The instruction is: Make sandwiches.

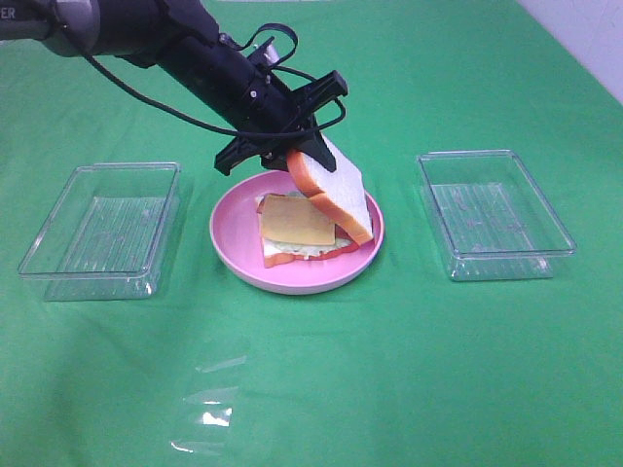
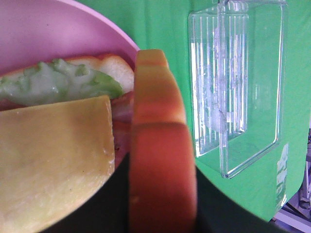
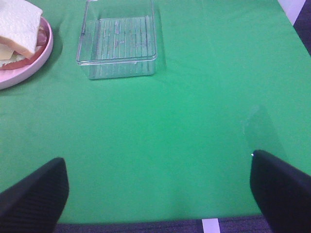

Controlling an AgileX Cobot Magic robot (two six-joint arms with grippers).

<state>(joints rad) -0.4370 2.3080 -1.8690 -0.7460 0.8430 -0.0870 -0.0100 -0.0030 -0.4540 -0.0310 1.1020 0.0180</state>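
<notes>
Sandwich parts sit stacked on our round pink plate (image 1: 238, 263) in the middle of the green cloth (image 1: 389, 370). We see a flat yellow cheese square (image 1: 295, 220) on top, then a reddish bacon strip (image 1: 336, 248), bumpy pale green lettuce (image 2: 53, 82) and a white bread slice (image 1: 277, 255) at the bottom. The plate looks smooth and shiny.

Our left gripper (image 1: 310, 154) is pinched on a top bread slice (image 1: 336, 193) with a white face and orange-brown crust. It holds the slice tilted, with the low edge down by the right side of the stack. Our black left arm (image 1: 185, 44) reaches down from the back left, with a cable looped along it.

Our right gripper (image 3: 158, 187) hangs over bare cloth, jaws wide apart, holding nothing.

A clear plastic tray (image 1: 102, 229) with ridges on its floor sits left of the plate. Another clear tray (image 1: 494, 214) sits right of it. Both are well apart from the plate.
</notes>
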